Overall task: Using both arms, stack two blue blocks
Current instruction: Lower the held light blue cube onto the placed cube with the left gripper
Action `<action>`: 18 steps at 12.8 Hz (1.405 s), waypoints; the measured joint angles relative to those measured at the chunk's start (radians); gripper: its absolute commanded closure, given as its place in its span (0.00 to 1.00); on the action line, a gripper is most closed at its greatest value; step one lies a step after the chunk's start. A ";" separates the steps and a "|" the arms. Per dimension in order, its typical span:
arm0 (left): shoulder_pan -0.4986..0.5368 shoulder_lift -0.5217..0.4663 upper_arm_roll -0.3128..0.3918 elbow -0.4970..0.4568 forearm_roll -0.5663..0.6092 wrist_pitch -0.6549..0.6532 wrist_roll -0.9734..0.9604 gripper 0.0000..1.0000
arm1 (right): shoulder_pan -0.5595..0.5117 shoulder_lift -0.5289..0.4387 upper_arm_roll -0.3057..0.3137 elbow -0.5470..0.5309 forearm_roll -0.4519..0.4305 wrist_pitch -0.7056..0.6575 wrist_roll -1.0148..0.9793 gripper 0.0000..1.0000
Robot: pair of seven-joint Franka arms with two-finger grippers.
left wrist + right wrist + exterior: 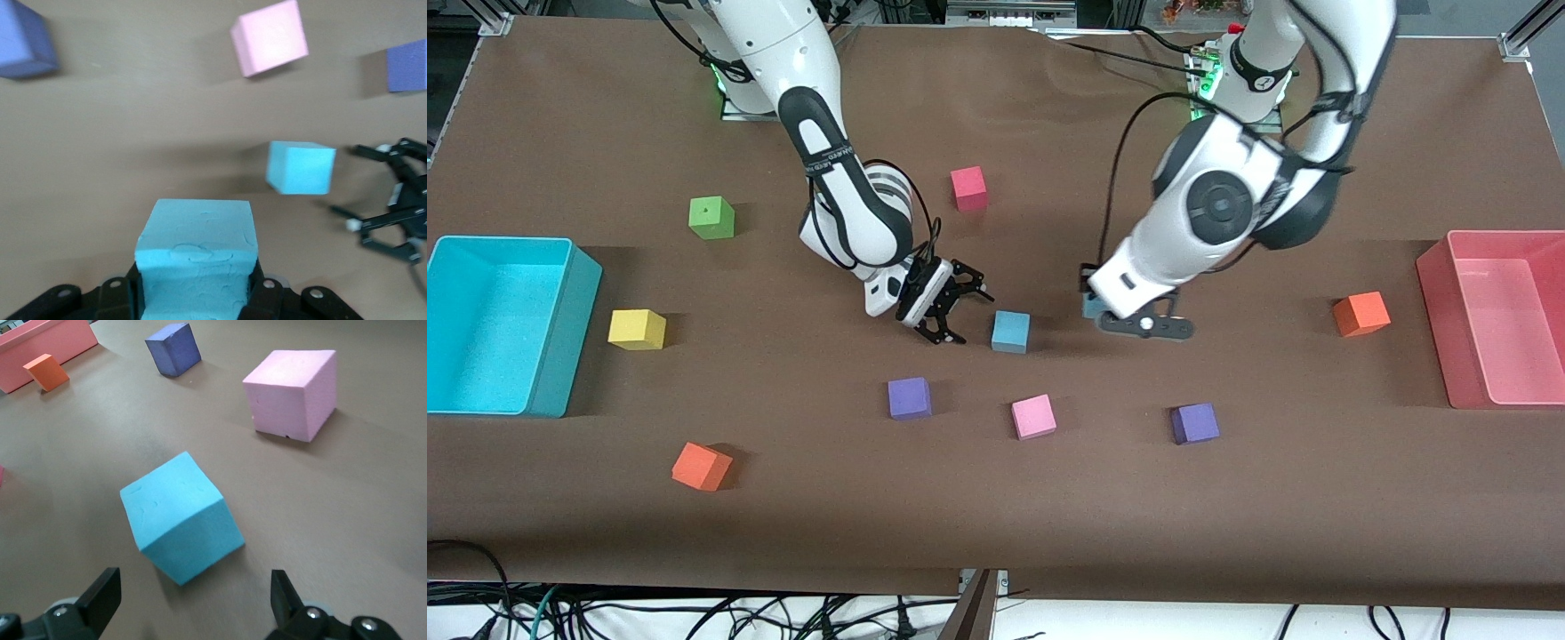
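**One blue cube gripped, the other still loose on the table**

The left gripper is clenched on one blue block, raised well above the middle of the brown table; in the front view that block shows only as a sliver under the wrist. The second blue block sits on the cloth just beside it, toward the right arm's end. The right gripper hangs just beside this second block, fingers spread wide and holding nothing.

Taking the second block as the landmark: the pink cube lies nearer the front camera than it, with one purple cube and another purple cube also nearer the camera, one toward each end.

The worry, as I see it, is crowding. Both grippers are working close to the same block, so a carry by the left arm could clip the right gripper's open fingers. The foam may also sit skewed in the pinch and land off-centre, nudging the loose block aside.
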 measured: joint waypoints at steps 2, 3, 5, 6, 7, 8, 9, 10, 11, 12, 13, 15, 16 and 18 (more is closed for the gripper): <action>-0.067 0.099 0.006 0.098 -0.006 0.001 -0.094 1.00 | 0.009 0.025 0.000 0.027 0.051 -0.005 -0.060 0.01; -0.105 0.148 0.019 0.148 -0.006 0.002 -0.141 1.00 | 0.010 0.032 0.000 0.035 0.069 -0.017 -0.088 0.01; -0.167 0.228 0.047 0.228 -0.006 0.009 -0.210 1.00 | 0.011 0.041 -0.005 0.039 0.081 -0.033 -0.128 0.01; -0.182 0.254 0.053 0.251 -0.006 0.014 -0.226 1.00 | 0.011 0.043 -0.008 0.041 0.081 -0.041 -0.135 0.01; -0.187 0.270 0.057 0.266 -0.006 0.023 -0.235 1.00 | 0.011 0.046 -0.011 0.045 0.081 -0.047 -0.138 0.01; -0.187 0.281 0.061 0.274 -0.006 0.035 -0.237 1.00 | 0.011 0.048 -0.012 0.048 0.081 -0.051 -0.140 0.01; -0.187 0.289 0.067 0.277 -0.006 0.047 -0.238 1.00 | 0.011 0.049 -0.012 0.050 0.081 -0.053 -0.141 0.01; -0.187 0.295 0.071 0.280 -0.006 0.057 -0.238 1.00 | 0.011 0.052 -0.012 0.052 0.081 -0.055 -0.142 0.01; -0.188 0.301 0.073 0.280 -0.006 0.067 -0.238 1.00 | 0.011 0.055 -0.012 0.055 0.081 -0.057 -0.144 0.01; -0.191 0.307 0.075 0.280 -0.006 0.077 -0.238 1.00 | 0.011 0.059 -0.012 0.060 0.081 -0.057 -0.145 0.01; -0.197 0.315 0.076 0.281 -0.006 0.088 -0.238 1.00 | 0.011 0.063 -0.012 0.063 0.081 -0.058 -0.147 0.01; -0.215 0.333 0.076 0.281 -0.006 0.105 -0.250 0.98 | 0.011 0.069 -0.012 0.071 0.081 -0.066 -0.149 0.01; -0.224 0.340 0.079 0.281 -0.006 0.111 -0.255 0.76 | 0.011 0.071 -0.012 0.073 0.081 -0.072 -0.149 0.01; -0.232 0.342 0.090 0.286 -0.006 0.112 -0.259 0.00 | 0.011 0.071 -0.013 0.075 0.081 -0.075 -0.150 0.01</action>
